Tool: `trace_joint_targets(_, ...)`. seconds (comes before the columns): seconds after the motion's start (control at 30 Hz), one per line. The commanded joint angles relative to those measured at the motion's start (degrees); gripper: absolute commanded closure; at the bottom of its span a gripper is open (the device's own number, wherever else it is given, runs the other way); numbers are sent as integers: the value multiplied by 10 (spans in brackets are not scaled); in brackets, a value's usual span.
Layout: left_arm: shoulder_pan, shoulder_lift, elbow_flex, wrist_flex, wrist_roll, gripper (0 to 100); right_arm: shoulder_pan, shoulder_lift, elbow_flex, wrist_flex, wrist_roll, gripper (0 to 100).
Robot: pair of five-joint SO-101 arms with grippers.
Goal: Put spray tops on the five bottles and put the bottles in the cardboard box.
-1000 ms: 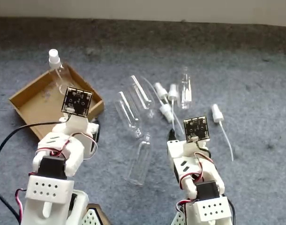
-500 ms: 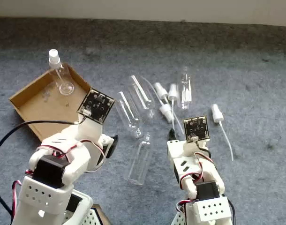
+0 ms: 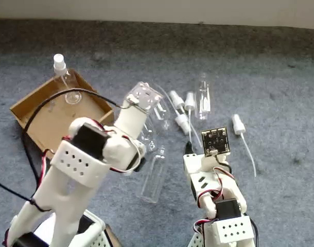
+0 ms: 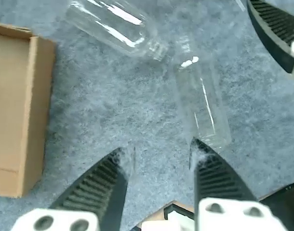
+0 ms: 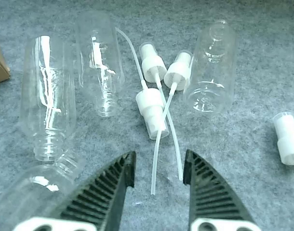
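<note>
**Both jaws open above loose bottles and spray tops**

Left gripper (image 4: 159, 161) and right gripper (image 5: 159, 168) each hold their jaws apart, gripping nothing. Five clear bottles (image 3: 203, 100) can be counted. One capped bottle (image 3: 66, 82) is in the cardboard box (image 3: 31, 121), its white top toward the far corner. Four uncapped ones lie on the grey carpet (image 3: 280, 92). The nearest bottle (image 4: 202, 106) lies just ahead of the left gripper, long axis running away from the arms, neck at the far end. Four loose spray tops (image 5: 152, 110) lie ahead of the right gripper, three with tubes trailing toward the arms.
</note>
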Motion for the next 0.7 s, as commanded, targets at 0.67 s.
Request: trace_joint_targets(0.67, 102, 202, -27, -97, 167, 671, 5, -6, 73, -18, 1, 849)
